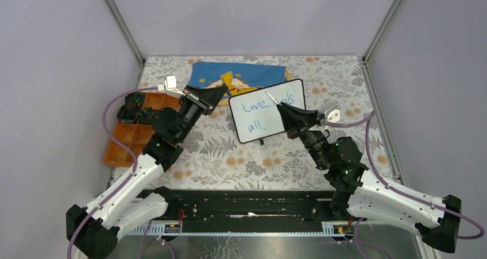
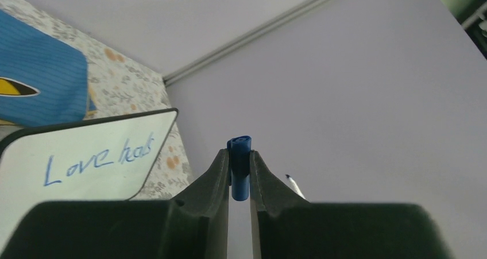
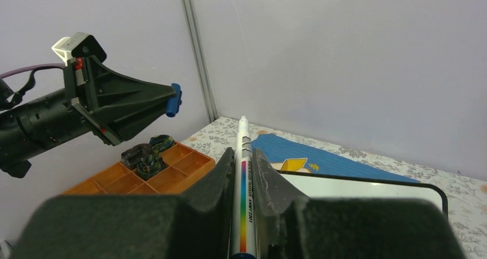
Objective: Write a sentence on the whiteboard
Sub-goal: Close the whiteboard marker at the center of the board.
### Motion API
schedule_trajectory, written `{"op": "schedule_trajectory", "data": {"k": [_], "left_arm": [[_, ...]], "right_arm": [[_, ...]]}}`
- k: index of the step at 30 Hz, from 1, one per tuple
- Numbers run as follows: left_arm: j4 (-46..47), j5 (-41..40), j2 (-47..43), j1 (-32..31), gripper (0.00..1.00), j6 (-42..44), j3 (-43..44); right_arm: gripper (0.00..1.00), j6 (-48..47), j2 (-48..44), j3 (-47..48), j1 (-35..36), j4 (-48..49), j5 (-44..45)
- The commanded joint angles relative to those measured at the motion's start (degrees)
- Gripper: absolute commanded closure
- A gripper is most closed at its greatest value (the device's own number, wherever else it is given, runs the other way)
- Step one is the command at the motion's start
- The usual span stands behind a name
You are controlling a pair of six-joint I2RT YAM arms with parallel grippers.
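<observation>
The whiteboard (image 1: 259, 134) stands tilted at mid-table on small black feet. The sentence (image 1: 255, 105) on it is blue handwriting, "Love" and a partly hidden second word, with "all" below. In the left wrist view the sentence (image 2: 97, 158) reads "Love heals" on the whiteboard (image 2: 34, 204). My right gripper (image 1: 280, 105) is shut on a white marker (image 1: 271, 97) with a rainbow stripe (image 3: 243, 178), in front of the board's right half. Its tip points up-left, off the surface. My left gripper (image 1: 224, 89), left of the board, is shut on the blue cap (image 2: 240, 167).
A blue cloth (image 1: 241, 75) with a yellow cartoon figure lies behind the board. An orange compartment tray (image 1: 129, 141) holding dark crumpled things sits at the table's left edge. Grey enclosure walls close off three sides, and the floral tabletop (image 1: 230, 161) lies between the board and the arm bases.
</observation>
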Motion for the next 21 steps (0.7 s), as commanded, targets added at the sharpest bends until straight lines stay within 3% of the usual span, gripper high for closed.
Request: {"op": "schedule_trajectory", "data": {"k": [1,10,21], "left_arm": [[8.04,6.82,-3.38,0.96,1.00,-0.33,-1.77],[0.59,7.86,-15.35,1.01,1.00,3.27,-7.38],[-1.41,9.68,-19.85,1.05,1.00,4.15,-10.29]], "right_arm": [[1.00,1.38,-3.71,-1.41,0.37,0.11,-0.56],[1.00,5.41,-12.02,-5.68,0.31,-6.80,3.39],[1.00,5.83,-17.90,-6.05,0.38,-18.07,5.86]]}}
